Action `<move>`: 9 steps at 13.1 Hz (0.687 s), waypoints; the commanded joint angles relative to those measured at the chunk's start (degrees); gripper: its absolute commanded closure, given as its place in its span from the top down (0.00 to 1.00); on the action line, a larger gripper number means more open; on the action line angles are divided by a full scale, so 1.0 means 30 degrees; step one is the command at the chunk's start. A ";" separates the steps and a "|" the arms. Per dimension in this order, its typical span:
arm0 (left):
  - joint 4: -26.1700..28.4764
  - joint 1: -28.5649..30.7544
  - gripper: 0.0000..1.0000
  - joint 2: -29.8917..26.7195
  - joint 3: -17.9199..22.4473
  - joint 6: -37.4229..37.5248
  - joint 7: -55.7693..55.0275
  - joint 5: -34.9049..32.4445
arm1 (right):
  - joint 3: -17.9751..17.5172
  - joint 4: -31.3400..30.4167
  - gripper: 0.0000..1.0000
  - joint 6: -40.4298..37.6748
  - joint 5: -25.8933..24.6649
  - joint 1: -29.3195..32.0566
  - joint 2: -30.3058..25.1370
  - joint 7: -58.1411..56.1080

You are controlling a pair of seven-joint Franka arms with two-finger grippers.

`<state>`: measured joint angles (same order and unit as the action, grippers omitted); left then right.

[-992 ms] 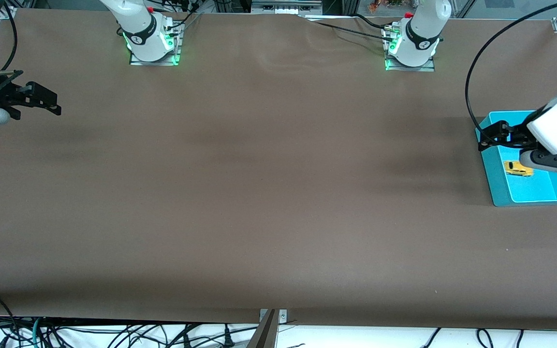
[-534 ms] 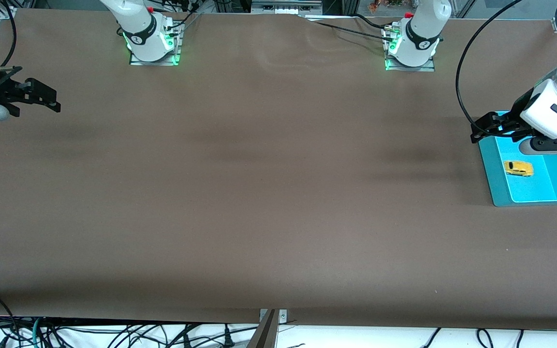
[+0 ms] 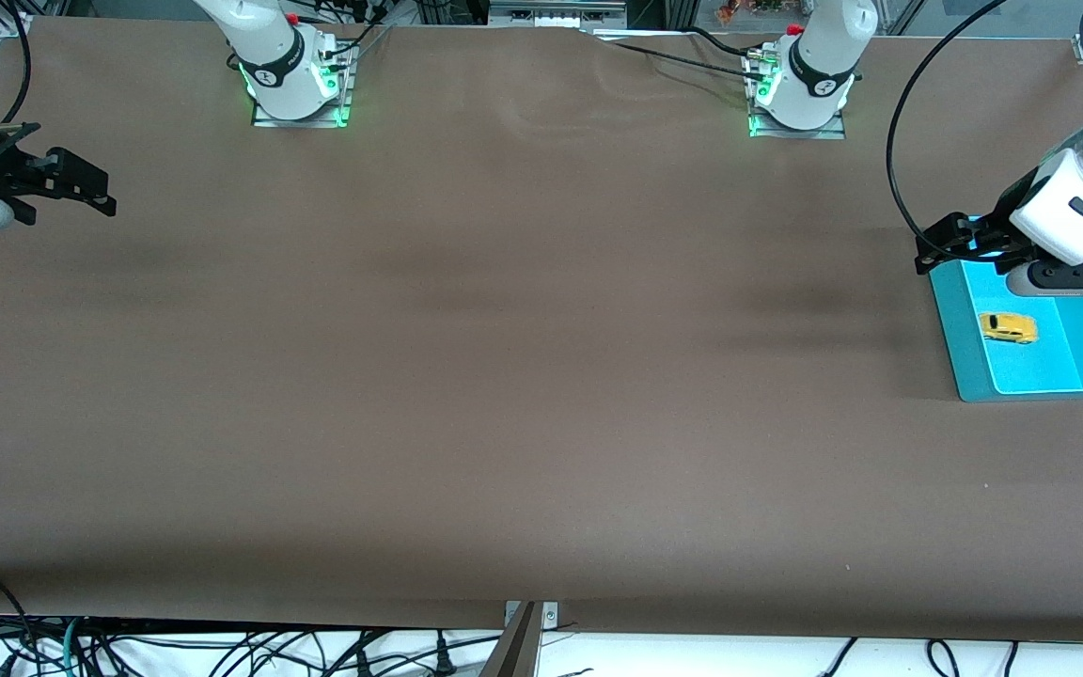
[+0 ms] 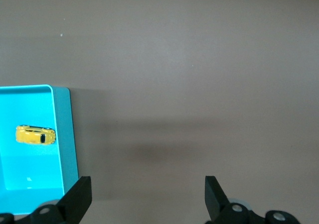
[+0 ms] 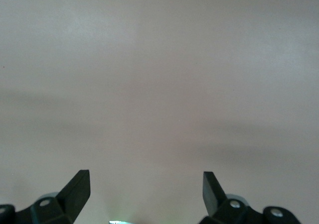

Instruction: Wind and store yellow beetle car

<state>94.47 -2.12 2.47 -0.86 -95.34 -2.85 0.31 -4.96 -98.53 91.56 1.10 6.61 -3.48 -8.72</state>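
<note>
The yellow beetle car (image 3: pixel 1008 327) lies in a shallow turquoise tray (image 3: pixel 966 367) at the left arm's end of the table. It also shows in the left wrist view (image 4: pixel 36 134), inside the tray (image 4: pixel 65 134). My left gripper (image 3: pixel 938 246) is open and empty, in the air over the tray's corner that lies farthest from the front camera; in its wrist view (image 4: pixel 148 194) bare table lies between the fingers. My right gripper (image 3: pixel 88 186) is open and empty over the right arm's end of the table, where that arm waits; its wrist view (image 5: pixel 146 189) shows only table.
The brown table (image 3: pixel 504 357) stretches between the two arms. Both arm bases (image 3: pixel 295 89) (image 3: pixel 797 99) stand along the edge farthest from the front camera. Cables hang below the table's near edge (image 3: pixel 222 649).
My left gripper has barely shifted. The car stays in the tray. The right gripper has barely shifted.
</note>
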 commanded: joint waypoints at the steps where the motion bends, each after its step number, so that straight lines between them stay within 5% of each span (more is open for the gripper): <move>1: 0.1316 0.0499 1.00 -0.1197 0.0197 0.0052 0.1214 0.0863 | 0.0042 -0.1226 1.00 0.0330 0.0132 -0.0066 -0.1093 0.0357; 3: 0.3163 0.0648 1.00 -0.2457 0.0139 -0.0766 0.1185 0.0923 | 0.0013 -0.1201 1.00 0.0390 0.0103 -0.0066 -0.1095 0.0269; 9: 0.2408 0.0356 1.00 -0.2053 0.0109 -0.0652 0.1068 0.0864 | -0.0016 -0.0732 1.00 0.0097 -0.0015 -0.0066 -0.0860 0.0005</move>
<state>100.78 -0.80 -2.79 -0.68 -96.53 -0.84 1.24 -4.98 -100.41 91.79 1.10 6.57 -5.02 -8.73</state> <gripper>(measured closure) 0.000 0.000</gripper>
